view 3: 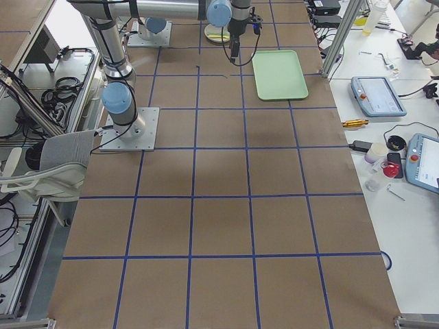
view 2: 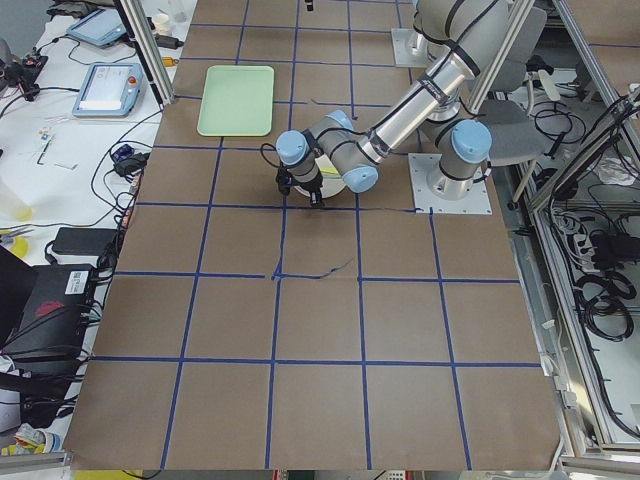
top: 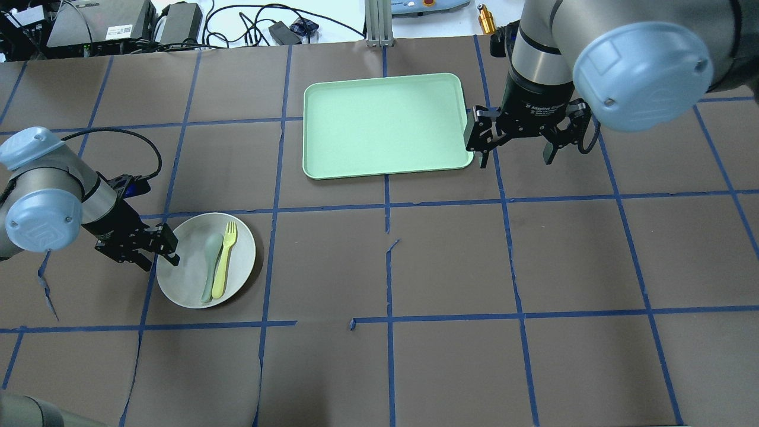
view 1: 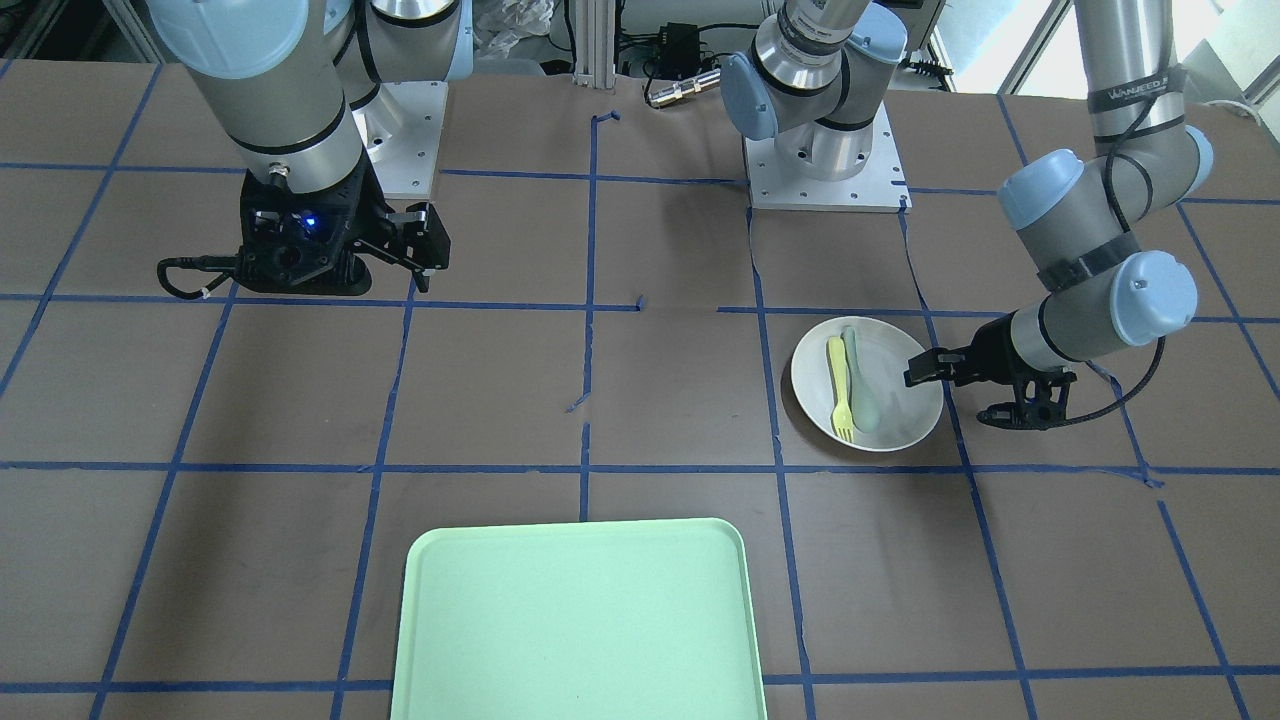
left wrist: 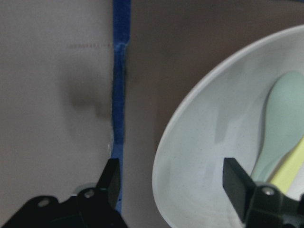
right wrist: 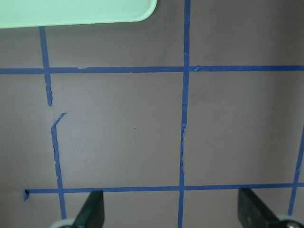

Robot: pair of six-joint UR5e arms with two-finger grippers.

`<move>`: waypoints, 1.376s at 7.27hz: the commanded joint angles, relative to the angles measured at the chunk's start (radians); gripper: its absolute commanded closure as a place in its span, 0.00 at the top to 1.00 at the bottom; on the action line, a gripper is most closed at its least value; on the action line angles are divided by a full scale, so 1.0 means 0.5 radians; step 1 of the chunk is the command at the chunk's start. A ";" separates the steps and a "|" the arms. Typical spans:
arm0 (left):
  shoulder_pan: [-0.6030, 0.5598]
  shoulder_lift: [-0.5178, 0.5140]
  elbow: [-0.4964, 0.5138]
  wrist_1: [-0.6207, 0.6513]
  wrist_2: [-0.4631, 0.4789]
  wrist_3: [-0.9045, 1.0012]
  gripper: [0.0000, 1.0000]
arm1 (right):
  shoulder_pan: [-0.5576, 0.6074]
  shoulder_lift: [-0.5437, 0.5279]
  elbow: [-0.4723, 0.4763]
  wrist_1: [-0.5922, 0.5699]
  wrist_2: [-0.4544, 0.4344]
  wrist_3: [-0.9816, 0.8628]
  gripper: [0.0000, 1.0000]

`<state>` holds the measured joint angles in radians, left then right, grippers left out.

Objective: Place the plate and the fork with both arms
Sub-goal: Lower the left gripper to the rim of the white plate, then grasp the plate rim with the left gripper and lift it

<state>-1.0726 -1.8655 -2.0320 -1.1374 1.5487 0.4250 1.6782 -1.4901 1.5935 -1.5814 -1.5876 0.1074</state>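
The off-white plate [top: 188, 280] lies on the table on the robot's left side, also seen in the front view [view 1: 900, 395]. The pale-yellow fork [top: 224, 261] lies on it next to a grey-green spoon [top: 210, 262]. My left gripper [top: 169, 248] is open and low at the plate's left rim. In the left wrist view [left wrist: 173, 183] one finger is outside the rim and the other over the plate [left wrist: 199, 152]. My right gripper [top: 514, 159] is open and empty, raised above the table by the tray's right edge.
The mint-green tray [top: 382, 124] lies at the far middle of the table; its corner shows in the right wrist view [right wrist: 76, 12]. Blue tape lines [top: 388, 204] grid the brown table. Cables and boxes [top: 178, 18] sit beyond the far edge.
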 commanded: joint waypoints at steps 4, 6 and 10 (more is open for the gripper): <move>-0.002 -0.003 0.154 -0.111 0.118 0.012 0.00 | 0.000 0.013 -0.002 -0.022 -0.012 0.003 1.00; -0.005 0.028 0.369 -0.411 -0.148 0.003 0.00 | 0.000 0.013 -0.002 -0.025 -0.015 0.003 1.00; -0.353 -0.116 0.811 -0.472 -0.706 -0.514 0.00 | 0.000 0.013 -0.002 -0.067 -0.015 0.003 1.00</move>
<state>-1.1622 -1.8913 -1.6859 -1.4227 1.2840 0.2628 1.6782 -1.4834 1.5923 -1.6023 -1.5953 0.1089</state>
